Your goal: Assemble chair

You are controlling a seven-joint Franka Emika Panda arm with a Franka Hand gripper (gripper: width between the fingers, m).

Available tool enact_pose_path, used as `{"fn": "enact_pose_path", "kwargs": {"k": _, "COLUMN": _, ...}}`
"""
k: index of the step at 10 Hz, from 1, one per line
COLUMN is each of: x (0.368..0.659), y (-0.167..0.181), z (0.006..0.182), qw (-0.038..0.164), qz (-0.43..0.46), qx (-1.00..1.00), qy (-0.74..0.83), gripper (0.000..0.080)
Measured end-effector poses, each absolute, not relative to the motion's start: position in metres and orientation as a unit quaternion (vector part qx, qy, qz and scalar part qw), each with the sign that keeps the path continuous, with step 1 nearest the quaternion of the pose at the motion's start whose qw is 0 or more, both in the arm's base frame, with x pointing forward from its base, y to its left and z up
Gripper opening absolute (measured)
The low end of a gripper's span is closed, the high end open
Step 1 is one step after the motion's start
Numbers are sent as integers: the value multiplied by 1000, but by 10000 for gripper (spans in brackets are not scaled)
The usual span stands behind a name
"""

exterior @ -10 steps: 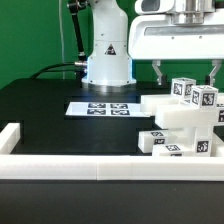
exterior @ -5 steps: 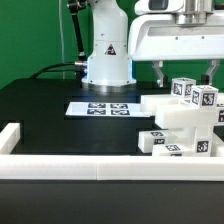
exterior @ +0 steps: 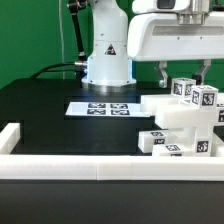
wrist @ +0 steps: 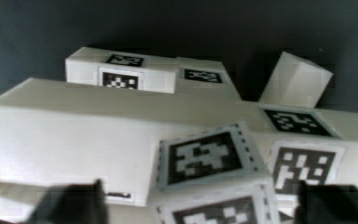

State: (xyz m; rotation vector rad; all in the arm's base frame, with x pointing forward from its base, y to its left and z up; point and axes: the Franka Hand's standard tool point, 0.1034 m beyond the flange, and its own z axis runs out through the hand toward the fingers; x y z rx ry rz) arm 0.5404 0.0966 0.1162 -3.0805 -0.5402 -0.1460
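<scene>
The chair parts sit stacked at the exterior view's right, white blocks carrying black-and-white tags. Two tagged pieces stand side by side on top, and a lower tagged piece lies in front. My gripper hangs straight over the top pieces with one finger on either side. It is open, with a gap still showing beside one finger. In the wrist view the gripper straddles a tagged block beside a wide white panel.
The marker board lies flat on the black table, left of the parts. A white raised rim runs along the table's front and left sides. The arm's white base stands behind the marker board.
The two fingers are still just as far apart over the top tagged pieces. The gripper's place above the stack and the parts themselves look unchanged.
</scene>
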Motion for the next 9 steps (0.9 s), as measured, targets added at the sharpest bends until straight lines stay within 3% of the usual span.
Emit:
{"fn": "enact_pose_path", "kwargs": {"k": 1, "x": 540, "y": 97, "z": 116, "qw": 5, "qz": -47, "qx": -984, "qy": -172, "gripper": 364}}
{"fn": "enact_pose_path", "kwargs": {"k": 2, "x": 540, "y": 96, "z": 116, "qw": 6, "qz": -47, "qx": -987, "qy": -154, "gripper": 285}}
{"fn": "enact_pose_path", "kwargs": {"k": 9, "x": 542, "y": 96, "z": 116, "qw": 20, "qz": -44, "qx": -993, "qy": 111, "gripper": 287}}
